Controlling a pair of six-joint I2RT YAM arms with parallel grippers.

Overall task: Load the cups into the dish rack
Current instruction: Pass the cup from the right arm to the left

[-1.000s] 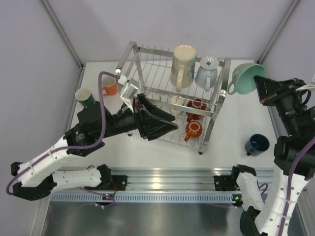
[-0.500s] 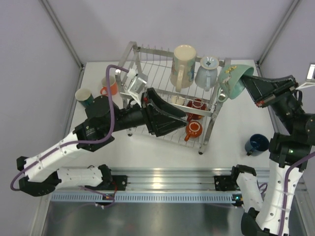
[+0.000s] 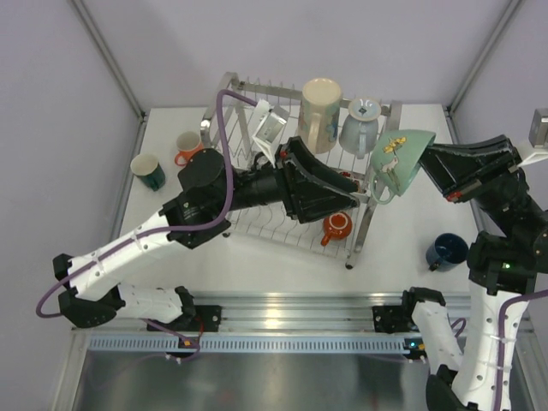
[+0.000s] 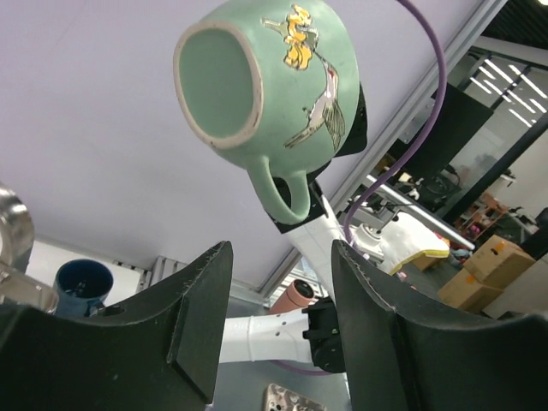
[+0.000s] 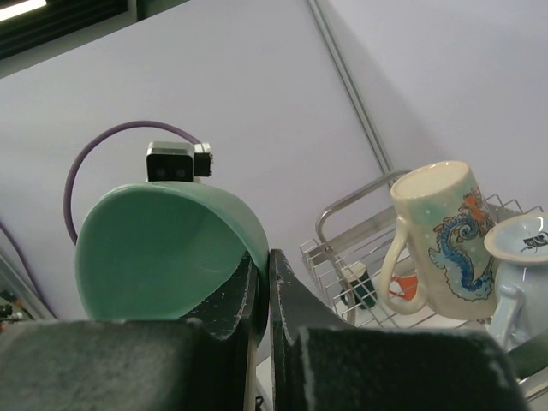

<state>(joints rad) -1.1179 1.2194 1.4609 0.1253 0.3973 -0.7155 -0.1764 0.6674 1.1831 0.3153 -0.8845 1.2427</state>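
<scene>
Right tool (image 3: 428,164) pinched the mint cup (image 3: 396,158) beside the dish rack (image 3: 365,224), left tool (image 3: 347,190) spread empty, with some cups (image 3: 318,111) racked and three unloaded on the desk (image 3: 402,223).

I hold the mint cup (image 3: 401,158) tipped sideways beside the dish rack's (image 3: 364,224) right end. A cream mug (image 3: 318,111) and a pale mug (image 3: 358,130) sit on its upper tier.

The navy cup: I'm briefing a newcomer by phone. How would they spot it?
Start at the silver dish rack mid-table. Look to its right, on the white table. The navy cup stands there alone, upright and dark blue; the teal cup and the orange cup sit left of the rack.
</scene>
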